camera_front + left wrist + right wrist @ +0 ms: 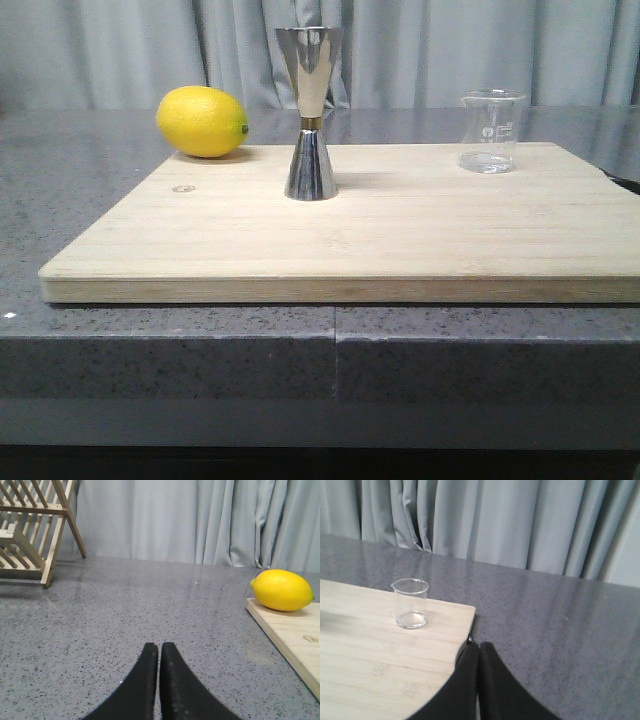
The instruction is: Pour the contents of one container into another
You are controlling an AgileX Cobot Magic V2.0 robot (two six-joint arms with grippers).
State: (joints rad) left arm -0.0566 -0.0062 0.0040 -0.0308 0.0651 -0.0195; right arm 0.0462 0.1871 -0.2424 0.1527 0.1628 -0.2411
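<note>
Resting at the far left of the grey counter [125, 610], a wooden rack [30, 530] shows in the left wrist view. Left end effector [159, 652] hovers over bare counter, clenched, holding nothing. Lemon [202, 121] lies at the back left corner of the wooden board [380, 240]. Steel jigger [309, 112] stands upright near board centre, gold band at its waist. Glass beaker [490, 131] stands upright at the back right of the board, well apart from the jigger. Right end effector [479, 652] is clenched, empty, near the board's right edge.
</note>
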